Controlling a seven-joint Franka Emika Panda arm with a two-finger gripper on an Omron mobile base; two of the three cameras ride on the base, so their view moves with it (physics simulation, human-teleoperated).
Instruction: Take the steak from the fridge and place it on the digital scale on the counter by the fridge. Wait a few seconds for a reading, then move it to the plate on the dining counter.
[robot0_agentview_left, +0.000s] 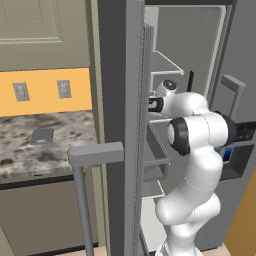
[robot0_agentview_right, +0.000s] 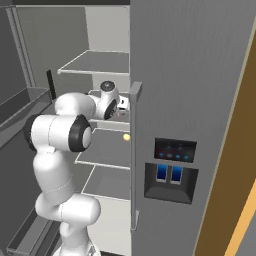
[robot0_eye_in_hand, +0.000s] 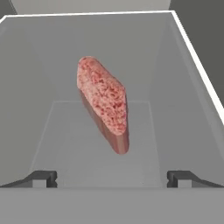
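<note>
Steak (robot0_eye_in_hand: 104, 105) on fridge shelf (robot0_eye_in_hand: 144, 65), at 12 o'clock from fingers (robot0_eye_in_hand: 43, 178); fingers spread wide, holding nothing. Grasp, digital scale (robot0_agentview_left: 42, 135), plate all left.

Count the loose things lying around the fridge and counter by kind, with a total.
Reddish-pink raw steak on the pale fridge shelf: 1
Flat grey square digital scale on the mottled stone counter: 1
Small round yellow item, kind unclear: 1
Total: 3

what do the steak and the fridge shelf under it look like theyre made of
Steak: raw meat, matte, by its mottled red-pink grain and paler, smoother edge. Fridge shelf: probably smooth plastic or coated metal, going by its even pale grey, seamless surface with a soft sheen; the rendering leaves it open.
</note>
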